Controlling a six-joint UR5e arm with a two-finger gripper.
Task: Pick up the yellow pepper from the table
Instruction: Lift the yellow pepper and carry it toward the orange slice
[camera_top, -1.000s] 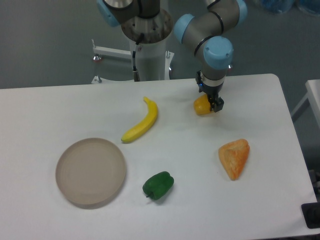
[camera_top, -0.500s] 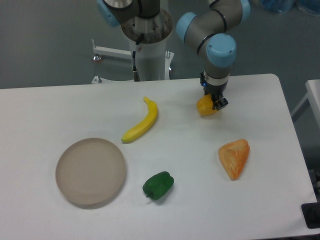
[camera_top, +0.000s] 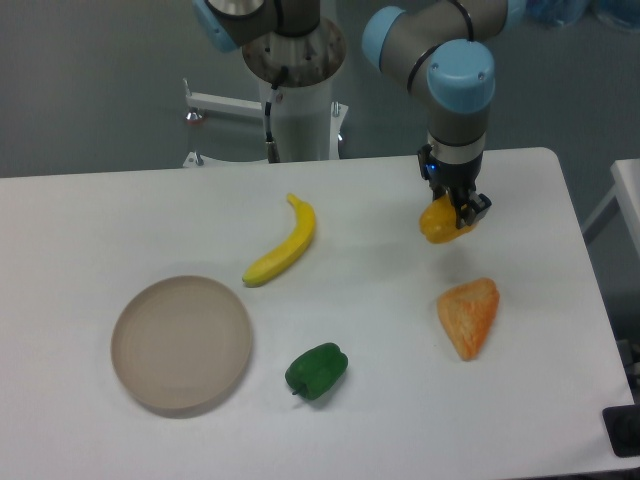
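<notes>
The yellow pepper (camera_top: 439, 224) is a small lumpy yellow-orange piece held between the fingers of my gripper (camera_top: 455, 214), which is shut on it. It hangs over the right part of the white table (camera_top: 380, 330), above the spot between the table's back edge and the orange wedge. The dark fingers cover the pepper's upper right side. It is held well clear of the tabletop.
A banana (camera_top: 283, 243) lies left of centre. A round beige plate (camera_top: 181, 343) sits at the front left, a green pepper (camera_top: 316, 371) in front of centre, and an orange wedge-shaped piece (camera_top: 468, 315) just below the gripper. The robot base (camera_top: 298, 80) stands behind the table.
The gripper has carried the yellow pepper to the right and slightly toward the front, now closer to the orange wedge. Nothing else on the table moved.
</notes>
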